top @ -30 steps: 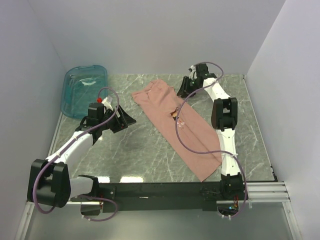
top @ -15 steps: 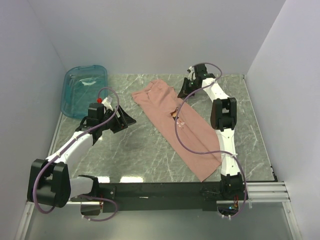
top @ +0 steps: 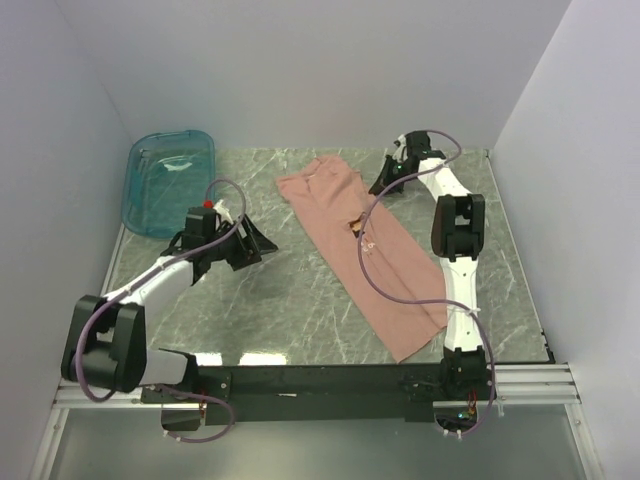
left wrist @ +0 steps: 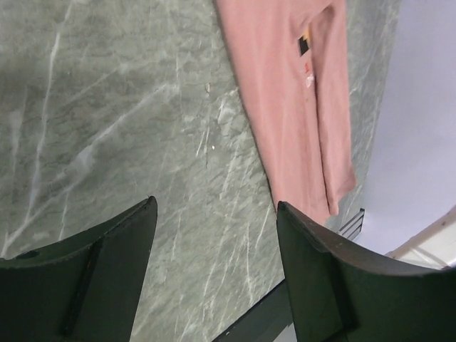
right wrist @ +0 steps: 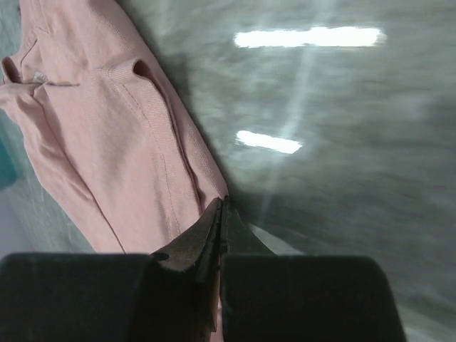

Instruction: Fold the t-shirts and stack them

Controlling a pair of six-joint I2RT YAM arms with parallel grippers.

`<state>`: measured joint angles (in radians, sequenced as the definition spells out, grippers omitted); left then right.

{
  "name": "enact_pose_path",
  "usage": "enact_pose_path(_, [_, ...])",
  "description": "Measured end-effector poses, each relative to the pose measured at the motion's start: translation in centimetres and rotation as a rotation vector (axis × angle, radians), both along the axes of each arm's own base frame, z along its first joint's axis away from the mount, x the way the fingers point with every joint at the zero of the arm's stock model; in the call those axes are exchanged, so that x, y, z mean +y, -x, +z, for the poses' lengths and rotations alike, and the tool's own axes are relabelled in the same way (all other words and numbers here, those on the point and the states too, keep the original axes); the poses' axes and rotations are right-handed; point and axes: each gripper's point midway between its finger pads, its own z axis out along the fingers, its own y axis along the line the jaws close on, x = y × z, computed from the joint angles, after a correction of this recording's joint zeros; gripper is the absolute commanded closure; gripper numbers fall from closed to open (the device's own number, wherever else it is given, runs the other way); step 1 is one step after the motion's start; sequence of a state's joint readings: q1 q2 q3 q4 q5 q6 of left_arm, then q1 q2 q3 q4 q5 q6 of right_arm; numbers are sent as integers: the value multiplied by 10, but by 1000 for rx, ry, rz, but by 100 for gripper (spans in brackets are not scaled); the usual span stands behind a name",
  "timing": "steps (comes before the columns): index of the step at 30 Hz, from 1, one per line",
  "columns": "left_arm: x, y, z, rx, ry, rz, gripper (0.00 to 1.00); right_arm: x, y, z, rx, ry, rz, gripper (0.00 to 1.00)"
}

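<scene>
The dusty-pink t-shirt (top: 345, 225) lies as a long narrow strip running diagonally from the table's back centre to the near right, its small chest figure (top: 356, 226) showing. My right gripper (top: 385, 186) is at the strip's far right edge, shut on the cloth's edge; in the right wrist view its jaws (right wrist: 222, 205) meet at the t-shirt's border (right wrist: 92, 135). My left gripper (top: 257, 243) is open and empty, hovering over bare table left of the t-shirt. The left wrist view shows its fingers (left wrist: 214, 206) spread, with the t-shirt (left wrist: 292, 100) beyond.
A translucent teal plastic bin (top: 170, 182) stands at the back left corner. The table is grey marble (top: 290, 300), walled on the left, back and right. A black rail (top: 330, 378) runs along the near edge. The right arm's purple cable (top: 365, 265) hangs over the t-shirt.
My right gripper has moved right and slightly back, dragging the t-shirt's far end to the right with it. My left gripper has barely moved and stays open.
</scene>
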<state>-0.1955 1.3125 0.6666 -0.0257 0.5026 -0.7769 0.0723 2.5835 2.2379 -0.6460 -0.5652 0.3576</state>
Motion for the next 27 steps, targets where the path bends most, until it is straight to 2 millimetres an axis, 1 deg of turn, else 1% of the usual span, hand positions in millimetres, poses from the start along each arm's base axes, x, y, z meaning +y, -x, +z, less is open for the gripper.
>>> enact_pose_path(2, [-6,-3,-5,24,-6,-10,28,-12,-2,0,8,-6,-35,100])
enact_pose_path(4, [-11,-13,-7,37,-12,-15,28,-23,-5,0,12,-12,-64,100])
enact_pose_path(5, [-13,-20,-6,40,-17,-13,29,-29,-7,0,13,-14,-78,92])
enact_pose_path(6, [-14,-28,-6,46,-23,-9,30,-34,-8,0,14,-15,-88,87])
enact_pose_path(7, [-16,-39,-5,44,-27,-4,31,-40,-9,1,14,-17,-98,83])
enact_pose_path(8, [-18,-52,-4,43,-33,6,32,-44,-10,2,11,-18,-104,76])
enact_pose_path(9, [-20,-64,-3,49,-38,15,32,-49,-10,3,7,-16,-105,72])
enact_pose_path(10, [-22,-83,-1,43,-44,26,33,-54,-10,5,-3,-10,-101,66])
enact_pose_path(11, [-23,-90,0,39,-45,32,33,-59,-9,6,-12,0,-94,63])
enact_pose_path(13, [-26,-119,0,36,-61,57,35,-67,-2,14,-24,12,-71,55])
enact_pose_path(14, [-28,-134,0,35,-67,67,38,-71,2,18,-35,16,-52,52])
enact_pose_path(16, [-31,-161,-1,21,-75,87,41,-76,14,34,-64,13,3,51])
enact_pose_path(18, [-33,-185,-9,28,-88,105,41,-80,27,54,-111,14,67,50])
enact_pose_path(22, [-36,-218,-30,53,-117,131,44,-81,62,103,-224,17,188,50])
enact_pose_path(25, [-40,-243,-45,63,-123,141,47,-74,90,136,-297,9,261,50])
enact_pose_path(27, [-44,-257,-53,65,-118,146,47,-69,107,152,-338,-1,301,50])
